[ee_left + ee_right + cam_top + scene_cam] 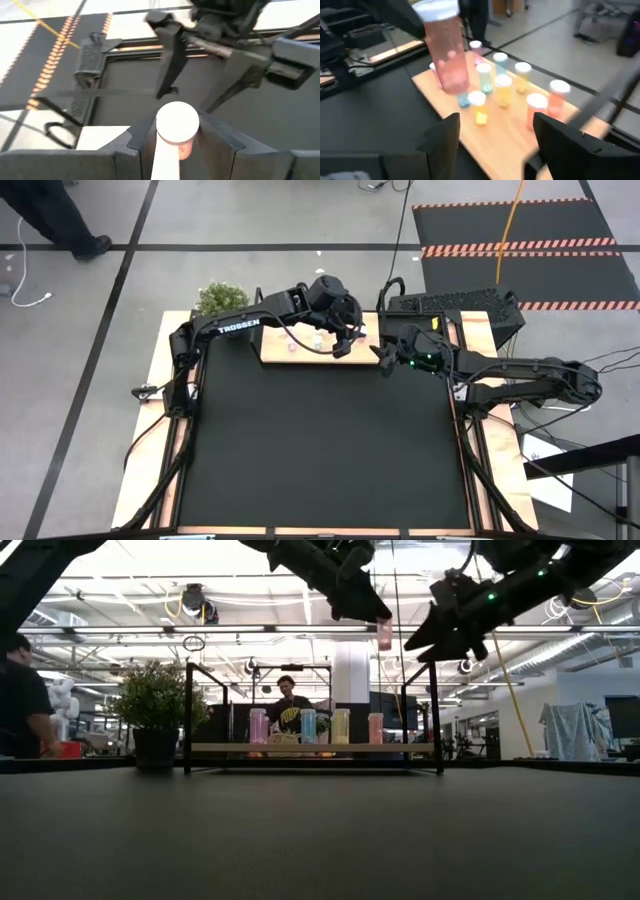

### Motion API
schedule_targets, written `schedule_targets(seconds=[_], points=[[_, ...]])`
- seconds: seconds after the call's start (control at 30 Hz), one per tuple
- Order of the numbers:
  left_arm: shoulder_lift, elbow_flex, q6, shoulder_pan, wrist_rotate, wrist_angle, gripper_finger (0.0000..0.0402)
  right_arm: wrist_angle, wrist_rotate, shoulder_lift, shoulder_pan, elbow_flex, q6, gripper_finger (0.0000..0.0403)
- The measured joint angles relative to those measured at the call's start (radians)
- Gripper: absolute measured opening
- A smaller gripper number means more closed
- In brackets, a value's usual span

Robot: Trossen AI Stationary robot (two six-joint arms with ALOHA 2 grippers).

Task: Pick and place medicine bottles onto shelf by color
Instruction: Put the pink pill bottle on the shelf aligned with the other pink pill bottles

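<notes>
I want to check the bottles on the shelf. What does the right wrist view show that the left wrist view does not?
Only the right wrist view shows the shelf top with the standing bottles: blue, yellow, orange-red and others.

Only the left wrist view shows the right gripper from the front, its fingers spread apart and off the bottle, and the held bottle's white cap end-on.

Both show the pink bottle gripped by the left gripper.
</notes>
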Motion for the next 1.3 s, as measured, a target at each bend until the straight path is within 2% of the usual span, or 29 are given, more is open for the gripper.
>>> schedule_targets(seconds=[0.17,0.33,0.53,0.63,0.8,1.03,1.2,1.3], points=[[0.022,-0.024,-0.006,0.017,-0.037,0.07,0.0131,-0.116,0.006,-0.094,0.021,0.0,0.014,0.0252],[0.048,-0.137,0.03,0.023,-0.039,0.182,0.0131,-0.189,0.01,-0.2,0.028,-0.001,0.005,0.024],[0.047,-0.329,0.049,0.029,-0.045,0.445,0.0131,-0.262,0.061,-0.306,0.026,0.0,-0.013,0.0229],[0.046,-0.403,0.108,0.03,-0.047,0.593,0.0131,-0.269,0.067,-0.335,0.025,0.0,-0.036,0.0228],[0.046,-0.459,0.135,0.027,-0.073,0.676,0.0131,-0.287,0.068,-0.358,0.025,0.0,-0.043,0.0228],[0.045,-0.439,-0.075,-0.014,-0.258,0.683,0.0131,-0.297,0.067,-0.359,0.025,0.0,-0.044,0.0228],[0.045,-0.414,-0.149,-0.094,-0.478,0.668,0.0131,-0.297,0.065,-0.359,0.025,-0.001,-0.041,0.0228],[0.045,-0.399,-0.249,-0.145,-0.642,0.673,0.0131,-0.298,0.062,-0.359,0.025,0.0,-0.041,0.0228]])
